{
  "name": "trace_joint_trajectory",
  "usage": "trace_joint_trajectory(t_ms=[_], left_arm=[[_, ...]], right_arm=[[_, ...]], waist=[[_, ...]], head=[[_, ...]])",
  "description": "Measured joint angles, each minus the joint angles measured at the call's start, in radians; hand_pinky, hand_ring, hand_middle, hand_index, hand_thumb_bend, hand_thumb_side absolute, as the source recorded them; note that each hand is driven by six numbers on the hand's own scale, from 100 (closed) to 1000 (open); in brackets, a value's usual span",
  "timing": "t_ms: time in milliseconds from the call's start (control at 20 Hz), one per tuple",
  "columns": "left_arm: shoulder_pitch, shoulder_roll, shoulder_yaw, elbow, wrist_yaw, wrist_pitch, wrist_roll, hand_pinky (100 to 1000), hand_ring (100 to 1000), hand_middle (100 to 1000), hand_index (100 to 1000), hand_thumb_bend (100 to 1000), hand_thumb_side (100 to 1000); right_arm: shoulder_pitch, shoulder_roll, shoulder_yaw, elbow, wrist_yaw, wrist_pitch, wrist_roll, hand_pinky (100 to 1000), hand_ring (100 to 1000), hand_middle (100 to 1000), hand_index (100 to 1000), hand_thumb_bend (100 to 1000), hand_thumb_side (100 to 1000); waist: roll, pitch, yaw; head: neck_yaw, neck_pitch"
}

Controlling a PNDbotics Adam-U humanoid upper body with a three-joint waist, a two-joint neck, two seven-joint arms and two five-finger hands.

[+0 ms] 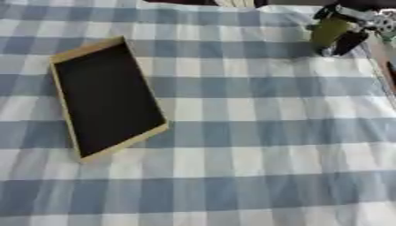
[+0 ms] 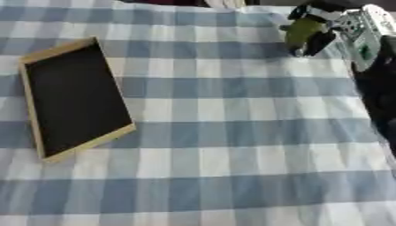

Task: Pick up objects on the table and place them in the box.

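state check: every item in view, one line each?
box: open on top, dark inside, nothing in it, flat on the cloth at the left.
olive-green object: held in the right hand at the far right, whether it is off the cloth cannot be told.
right hand: fingers curled round the olive-green object.
left hand: not in view.
checked cloth: spread flat.

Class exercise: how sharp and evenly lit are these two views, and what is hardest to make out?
Left eye view: soft blur, even light, the black wood-rimmed box readable. Right eye view: equally soft; the olive-green object in the right hand lacks detail.
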Motion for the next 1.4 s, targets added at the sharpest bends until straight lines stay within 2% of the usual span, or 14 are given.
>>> trace_joint_trajectory(t_ms=[250,350,400,450,500,550,600,750,1050,1400], left_arm=[[0.0,0.0,0.0,0.0,0.0,0.002,-0.002,688,507,731,863,100,495],[0.0,0.0,0.0,0.0,0.0,0.002,-0.003,688,505,729,861,100,495],[0.0,0.0,0.0,0.0,0.0,0.003,-0.003,688,504,728,860,100,495],[0.0,0.0,0.0,0.0,0.0,0.003,-0.003,688,503,727,860,100,495],[0.0,0.0,0.0,0.0,0.0,0.003,-0.004,688,503,726,860,100,496],[0.0,0.0,0.0,0.0,0.0,0.004,-0.004,688,502,726,859,100,495],[0.0,0.0,0.0,0.0,-0.001,0.004,-0.005,688,501,725,859,100,495],[0.0,0.0,0.0,0.0,-0.002,0.005,-0.005,688,499,722,857,100,495],[-0.002,-0.007,0.0,-0.001,-0.008,0.007,-0.007,688,494,716,854,100,497],[-0.002,-0.009,0.0,-0.007,-0.011,0.014,-0.013,688,491,710,850,100,496]], right_arm=[[-0.001,-0.006,0.0,0.0,-0.006,0.013,0.014,811,854,829,890,358,100],[-0.001,-0.008,0.0,0.0,-0.003,0.02,0.023,777,815,805,880,338,100],[-0.001,-0.01,0.0,0.002,0.0,0.023,0.027,704,737,724,829,347,100],[-0.001,-0.012,0.0,0.003,0.003,0.025,0.031,659,695,683,803,330,100],[-0.001,-0.012,0.0,0.005,0.005,0.027,0.033,567,606,598,744,274,100],[-0.001,-0.012,0.0,0.006,0.005,0.028,0.034,522,565,554,710,217,100],[-0.001,-0.012,-0.001,0.006,0.005,0.031,0.031,466,523,515,670,129,100],[0.004,-0.012,0.0,0.006,0.002,0.049,-0.003,399,469,474,605,100,100],[0.025,-0.013,0.016,0.006,-0.001,0.056,-0.105,388,445,459,549,137,100],[0.049,-0.025,0.037,-0.021,-0.04,0.024,-0.156,361,411,429,541,139,100]], waist=[[-0.002,0.0,-0.002],[-0.003,0.0,-0.002],[-0.003,0.0,-0.002],[-0.003,0.0,-0.002],[-0.003,0.0,-0.002],[-0.003,0.0,-0.002],[-0.003,0.0,-0.002],[-0.004,0.0,-0.002],[-0.006,0.0,-0.001],[-0.007,-0.008,-0.012]], head=[[0.0,0.0],[0.0,0.0],[0.0,0.0],[0.0,0.0],[0.0,0.0],[0.0,0.0],[0.0,0.0],[-0.001,0.0],[-0.006,0.0],[-0.006,0.002]])
